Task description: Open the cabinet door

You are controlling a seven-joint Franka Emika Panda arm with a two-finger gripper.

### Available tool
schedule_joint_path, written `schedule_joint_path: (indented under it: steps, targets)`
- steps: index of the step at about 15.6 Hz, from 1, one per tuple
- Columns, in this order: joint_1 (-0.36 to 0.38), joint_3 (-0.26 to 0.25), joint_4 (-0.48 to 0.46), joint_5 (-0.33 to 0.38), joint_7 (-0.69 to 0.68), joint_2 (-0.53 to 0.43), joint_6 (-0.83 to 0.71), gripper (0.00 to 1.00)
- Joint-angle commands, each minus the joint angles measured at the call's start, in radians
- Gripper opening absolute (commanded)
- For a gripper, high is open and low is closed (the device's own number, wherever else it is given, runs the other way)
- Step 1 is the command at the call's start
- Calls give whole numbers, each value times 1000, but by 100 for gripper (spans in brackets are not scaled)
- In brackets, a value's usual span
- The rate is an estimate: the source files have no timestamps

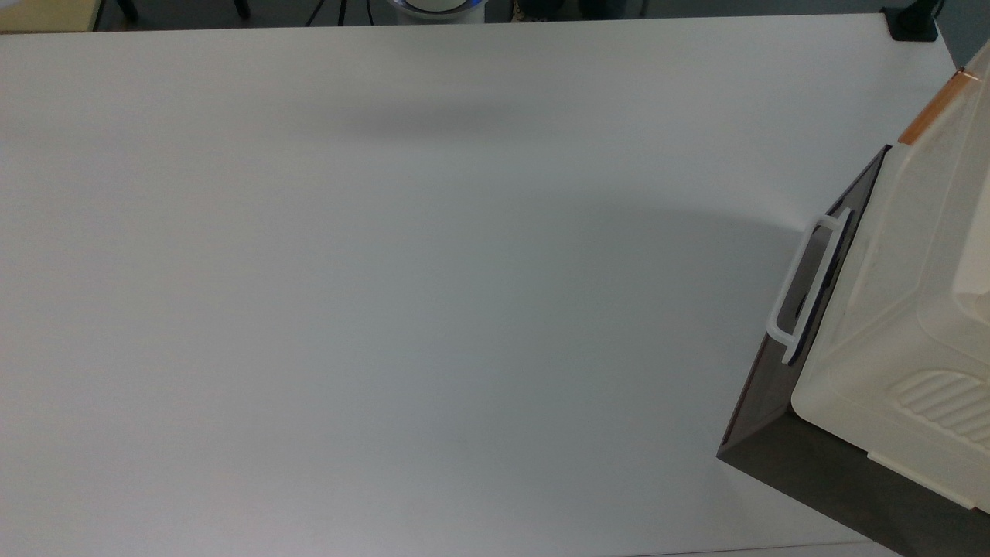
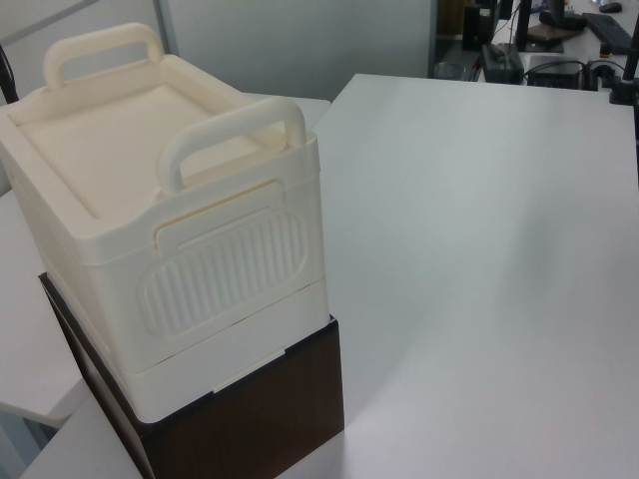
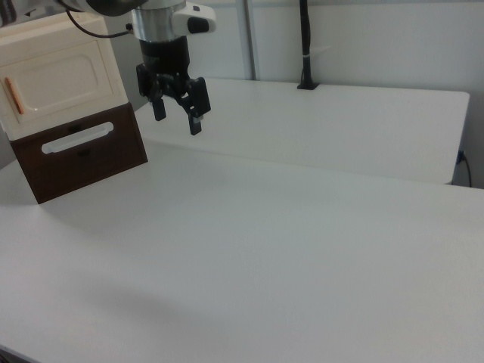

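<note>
- Nearest the camera in the right view we see bare white tabletop (image 3: 287, 249); in the left view the nearest thing is the dark brown base unit (image 2: 255, 419) under the cream cabinet (image 2: 170, 230).
- The arm comes down from the top of the right view, wrist vertical, with the end effector (image 3: 176, 116) pointing down and hanging above the tabletop, apart from everything. We read its two dark fingers (image 3: 196, 121) as spread, with nothing between them.
- Counts: one arm, one cream cabinet, one cabinet door (image 3: 64, 79), one copper-orange bar handle (image 3: 14, 96), one dark panel (image 3: 83, 155) with one white loop handle (image 3: 78, 138).
- The cabinet door sits at the right view's upper left, closed flush with the cabinet front, its handle upright near the right view's left edge of the panel. The end effector is to the right view's right of the door, near but not touching.
- In the top view the cabinet occupies the right edge.
- Two carry handles (image 2: 235, 130) arch over the cabinet lid.
- A black post (image 3: 305, 45) stands at the far tabletop edge.
</note>
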Motion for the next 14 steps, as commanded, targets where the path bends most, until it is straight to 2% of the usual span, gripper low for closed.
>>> schedule_joint_path:
  steps: [1,14]
  targets:
    - [1,0,-19,9,-18,-8,14,100]
    - [6,11,-21,8,-7,1,12,100]
